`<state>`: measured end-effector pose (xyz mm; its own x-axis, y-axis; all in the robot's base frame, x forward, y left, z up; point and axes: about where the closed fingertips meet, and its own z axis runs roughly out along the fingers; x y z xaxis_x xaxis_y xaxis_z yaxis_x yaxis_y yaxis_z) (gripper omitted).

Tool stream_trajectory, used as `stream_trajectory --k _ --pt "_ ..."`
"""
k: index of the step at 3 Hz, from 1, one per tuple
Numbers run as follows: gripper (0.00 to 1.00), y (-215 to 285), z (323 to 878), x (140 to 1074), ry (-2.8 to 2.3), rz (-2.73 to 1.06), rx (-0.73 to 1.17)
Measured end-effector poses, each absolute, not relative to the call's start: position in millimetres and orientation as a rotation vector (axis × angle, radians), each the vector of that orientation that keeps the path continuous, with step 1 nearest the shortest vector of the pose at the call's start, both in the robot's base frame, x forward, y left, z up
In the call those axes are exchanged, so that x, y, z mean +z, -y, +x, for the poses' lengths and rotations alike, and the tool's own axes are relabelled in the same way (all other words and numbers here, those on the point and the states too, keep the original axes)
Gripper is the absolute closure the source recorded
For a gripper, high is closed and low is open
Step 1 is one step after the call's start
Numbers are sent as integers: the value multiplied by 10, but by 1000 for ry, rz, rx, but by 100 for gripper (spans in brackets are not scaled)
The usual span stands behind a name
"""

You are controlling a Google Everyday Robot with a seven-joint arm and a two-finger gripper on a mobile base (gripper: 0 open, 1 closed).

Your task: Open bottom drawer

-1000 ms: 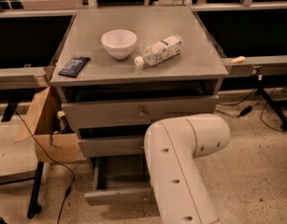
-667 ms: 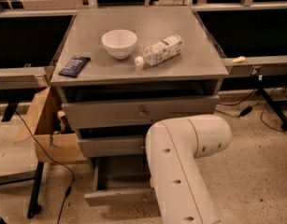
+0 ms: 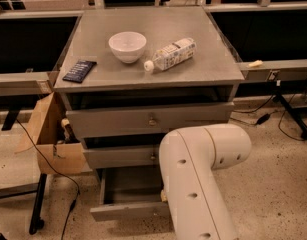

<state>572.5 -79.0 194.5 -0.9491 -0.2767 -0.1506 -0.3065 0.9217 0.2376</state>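
Observation:
The grey cabinet has three drawers. The bottom drawer stands pulled out, its shallow grey box open to view and its flat front low near the floor. Its knob shows faintly just left of my white arm. The top drawer and the middle drawer sit nearly closed, each with a small brass knob. My gripper is hidden behind the arm, down near the bottom drawer's front on its right side.
On the cabinet top lie a white bowl, a plastic bottle on its side and a dark packet. An open cardboard box stands left of the cabinet. Cables and stand legs cross the speckled floor.

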Motion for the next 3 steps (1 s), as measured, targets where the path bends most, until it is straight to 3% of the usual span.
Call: stream_trajectory --k 3 --pt "100 854 5713 1935 -2939 -453 408"
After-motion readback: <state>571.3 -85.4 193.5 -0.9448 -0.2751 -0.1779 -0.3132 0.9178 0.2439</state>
